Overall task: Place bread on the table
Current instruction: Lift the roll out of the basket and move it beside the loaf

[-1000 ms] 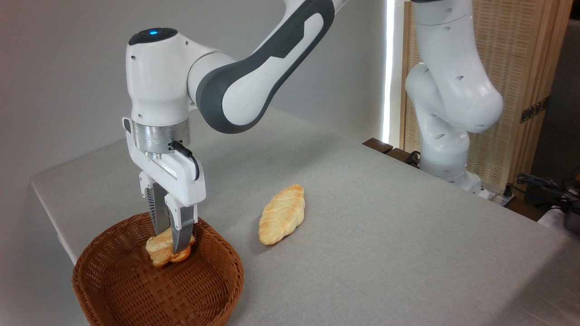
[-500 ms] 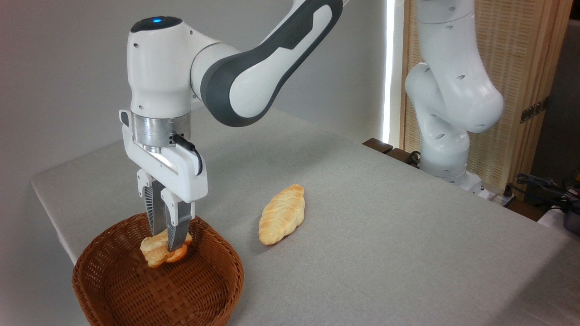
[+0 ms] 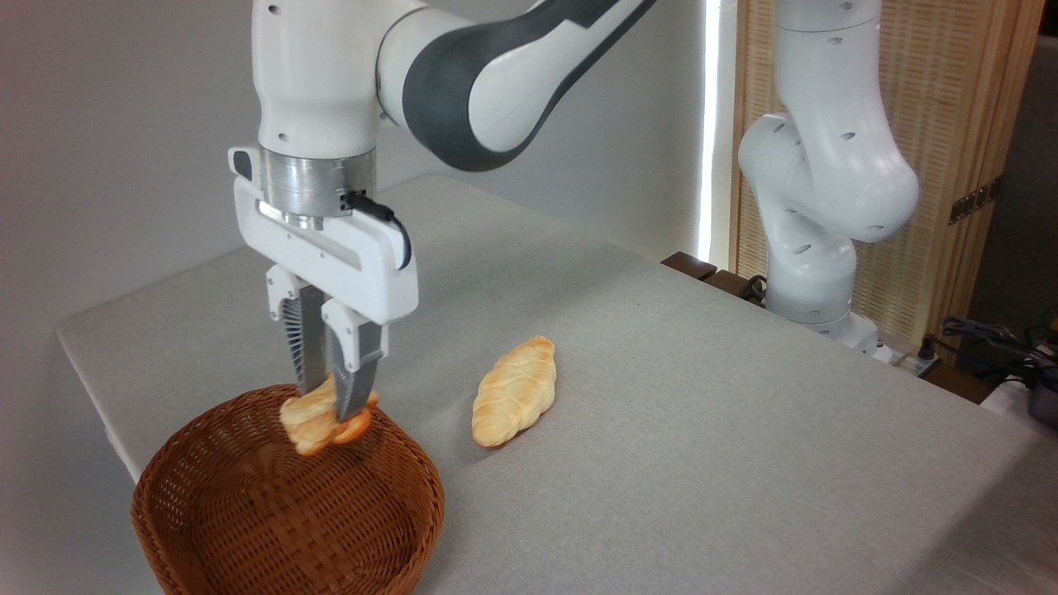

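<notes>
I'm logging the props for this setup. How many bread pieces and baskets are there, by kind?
Small golden-brown roll, held by the gripper: 1
Long pale braided loaf on the table: 1
Brown wicker basket: 1
Total: 3

A brown woven wicker basket [image 3: 248, 512] is sitting at the near left, its rim running out of view at the bottom edge. A longer pale braided loaf [image 3: 514, 390] is lying flat to its right, apart from it. At the far right a slatted wooden screen [image 3: 950, 107] is standing, with dark cables [image 3: 984, 335] trailing near its foot.
</notes>
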Motion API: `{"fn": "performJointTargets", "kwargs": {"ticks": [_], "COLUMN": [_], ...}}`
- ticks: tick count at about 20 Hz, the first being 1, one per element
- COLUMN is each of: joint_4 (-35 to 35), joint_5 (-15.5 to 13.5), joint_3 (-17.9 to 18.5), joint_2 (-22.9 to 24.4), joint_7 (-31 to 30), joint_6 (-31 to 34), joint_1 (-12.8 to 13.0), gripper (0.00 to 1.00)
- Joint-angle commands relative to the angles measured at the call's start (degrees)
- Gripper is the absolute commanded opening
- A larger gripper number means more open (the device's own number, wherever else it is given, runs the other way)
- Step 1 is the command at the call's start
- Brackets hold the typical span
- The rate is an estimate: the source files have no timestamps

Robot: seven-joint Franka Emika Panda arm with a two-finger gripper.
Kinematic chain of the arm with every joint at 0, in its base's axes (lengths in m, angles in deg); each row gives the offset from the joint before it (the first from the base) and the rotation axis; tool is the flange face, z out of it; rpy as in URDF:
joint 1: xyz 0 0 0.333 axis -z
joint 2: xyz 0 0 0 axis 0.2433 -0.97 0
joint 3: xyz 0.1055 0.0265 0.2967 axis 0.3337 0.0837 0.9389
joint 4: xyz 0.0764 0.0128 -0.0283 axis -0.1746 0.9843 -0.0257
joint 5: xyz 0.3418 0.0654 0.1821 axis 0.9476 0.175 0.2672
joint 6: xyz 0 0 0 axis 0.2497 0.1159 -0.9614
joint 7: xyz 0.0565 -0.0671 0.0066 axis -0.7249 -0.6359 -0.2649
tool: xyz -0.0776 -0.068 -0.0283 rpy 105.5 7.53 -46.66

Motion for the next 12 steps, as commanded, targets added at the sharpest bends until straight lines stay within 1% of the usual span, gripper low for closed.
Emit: {"fn": "performJointTargets", "kwargs": {"ticks": [1,4,5,7,8,9,10,11,12], "joint_4": [0.4,1.0,1.7,3.7,4.8,5.7,6.5,7.1,7.6], "joint_5": [-0.9,-0.8,-0.8,-0.9,-0.9,-0.9,-0.9,-0.8,-0.8], "joint_3": [-0.3,-0.4,-0.4,-0.4,-0.4,-0.4,-0.4,-0.4,-0.4], "joint_2": [1.5,3.0,3.8,4.7,5.1,5.1,5.1,5.0,4.8], "joint_7": [0.3,0.4,0.4,0.3,0.3,0.3,0.2,0.2,0.2], "joint_6": [5.1,11.3,13.4,15.1,15.5,15.9,16.2,16.2,16.1], "joint_1": [0.5,1.1,1.9,2.3,3.2,4.0,4.4,5.3,5.8], "gripper": [0.51,0.55,0.55,0.55,0.57,0.66,0.82,0.95,1.00]}}
